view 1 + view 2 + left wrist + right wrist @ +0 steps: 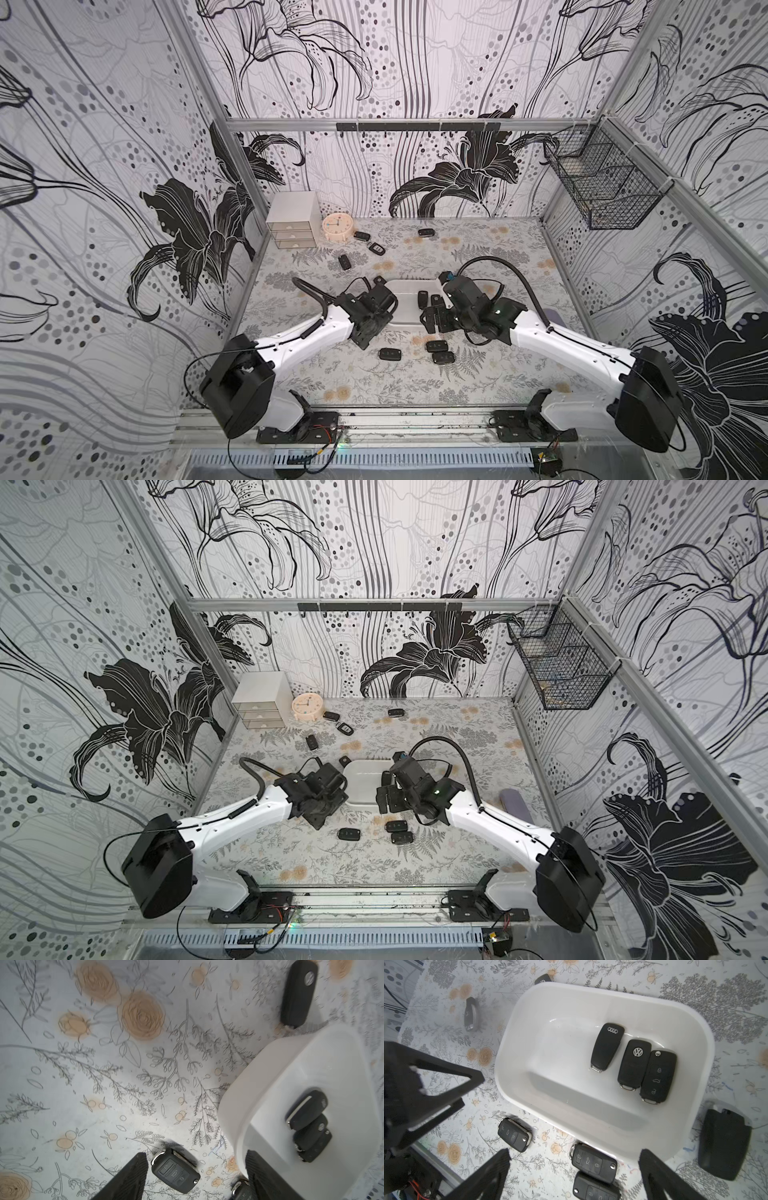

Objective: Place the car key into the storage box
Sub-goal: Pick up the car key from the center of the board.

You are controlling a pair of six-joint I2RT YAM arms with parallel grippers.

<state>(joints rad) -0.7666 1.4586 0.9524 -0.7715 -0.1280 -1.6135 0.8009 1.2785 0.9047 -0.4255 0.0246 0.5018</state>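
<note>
item 1: a flat table [415, 386] is being covered by a pale cloth printed with grey ferns and tan roses.
item 2: a shallow white rectangular plastic storage box [529, 1012] with rounded corners is resting at the middle of the table, between the two arms.
item 3: the black parallel left gripper [195, 1154] is being held low over the cloth, just beside a corner of the box. its ribbed fingers [128, 1178] are being held apart, with nothing clamped.
item 4: the black parallel right gripper [575, 1154] is being held fully spread and empty beside the box's rim.
item 5: three black plastic key fobs [635, 1064] are being housed side by side at one end of the box.
item 6: a black three-button flip car key [175, 1171] is being borne flat on the cloth, outside the box and near its wall. it is being flanked by the left gripper's fingers, close to one of them; contact cannot be told.
</note>
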